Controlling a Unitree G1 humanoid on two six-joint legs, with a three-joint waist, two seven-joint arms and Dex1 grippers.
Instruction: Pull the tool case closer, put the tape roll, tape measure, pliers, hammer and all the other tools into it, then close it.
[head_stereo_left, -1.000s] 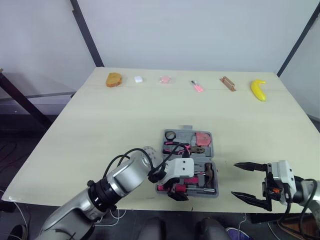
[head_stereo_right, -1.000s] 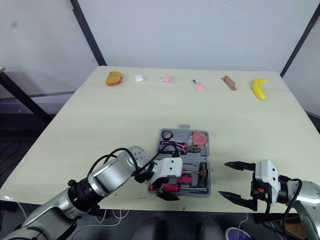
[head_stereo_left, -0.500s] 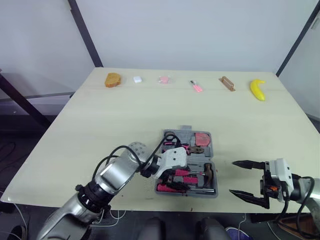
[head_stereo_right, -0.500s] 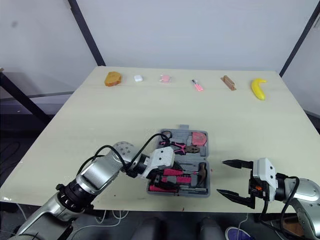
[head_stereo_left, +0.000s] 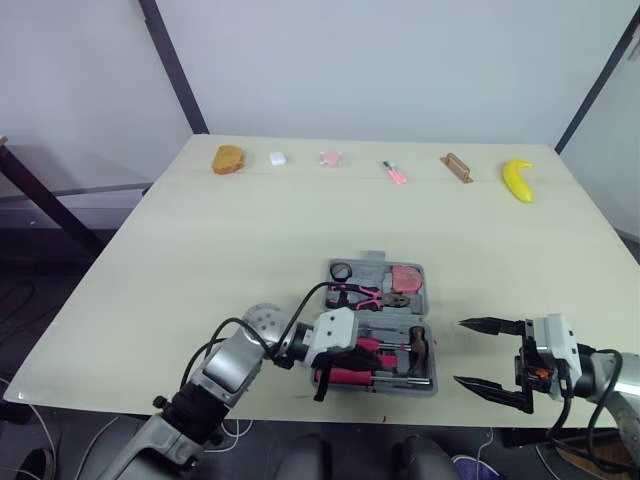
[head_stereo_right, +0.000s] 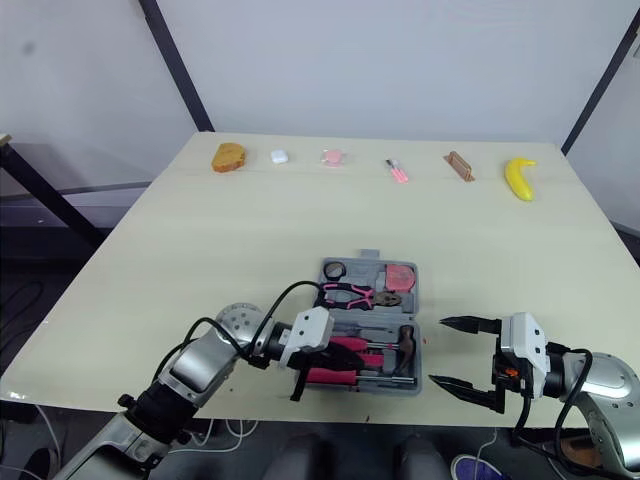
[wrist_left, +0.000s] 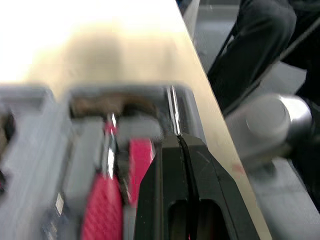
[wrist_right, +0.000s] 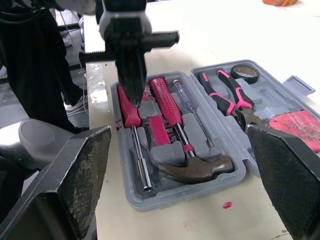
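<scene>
L gripper (wrist_left: 179, 137) pinched shut, looks empty, tool case (wrist_right: 165, 192) right under its tips. R gripper (head_stereo_left: 458, 351) splayed wide, case just to its left. Case is stiff plastic, prob. heavy w/ hammer (wrist_right: 200, 167) inside. Grab far-half rim, fold slow; tools may slide.

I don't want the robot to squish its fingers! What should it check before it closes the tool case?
1. Tool case pulled close: ok, near the front edge of the table.
2. Hammer inside: ok.
3. Pliers inside: ok.
4. Tape roll inside: ok.
5. Left gripper clear of the case: not ok, shut and over its near half.
6. Right gripper ready: ok, open, beside the case and apart from it.
</scene>
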